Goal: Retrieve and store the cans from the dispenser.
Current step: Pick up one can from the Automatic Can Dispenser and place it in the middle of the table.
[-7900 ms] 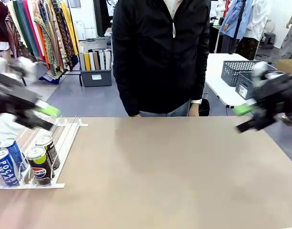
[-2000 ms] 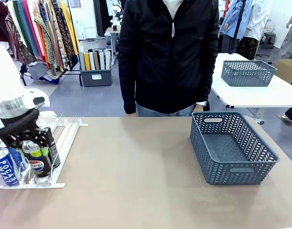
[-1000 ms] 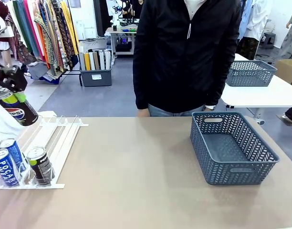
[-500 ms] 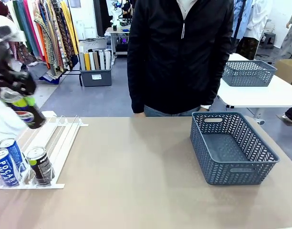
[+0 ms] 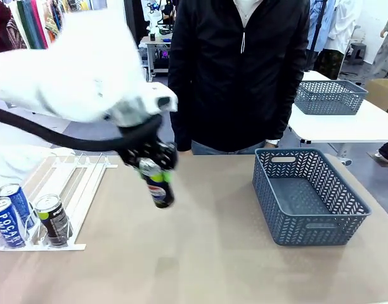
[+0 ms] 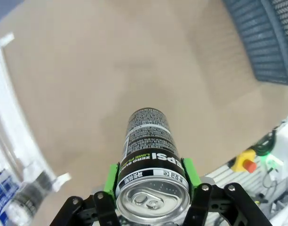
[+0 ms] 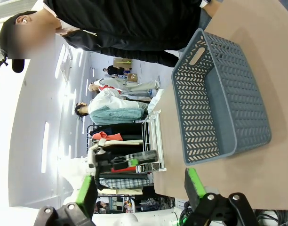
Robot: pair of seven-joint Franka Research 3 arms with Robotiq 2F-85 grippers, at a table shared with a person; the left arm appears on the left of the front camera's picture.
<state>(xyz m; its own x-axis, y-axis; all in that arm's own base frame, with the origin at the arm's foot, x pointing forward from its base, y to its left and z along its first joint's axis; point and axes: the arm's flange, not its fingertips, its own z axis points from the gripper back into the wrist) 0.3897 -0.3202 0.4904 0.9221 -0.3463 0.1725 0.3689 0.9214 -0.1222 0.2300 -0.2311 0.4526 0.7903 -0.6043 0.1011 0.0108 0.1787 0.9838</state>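
Above the bench, the left pincer, clamped on a black can in mid-air, should lower it steadily to the bench before releasing, while the right pincer stands apart.

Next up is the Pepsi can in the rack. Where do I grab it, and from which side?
Probably its upper body, coming down from above: the Pepsi can stands about upright, the rails of the rack hem its base, and a Pocari can sits close beside it.
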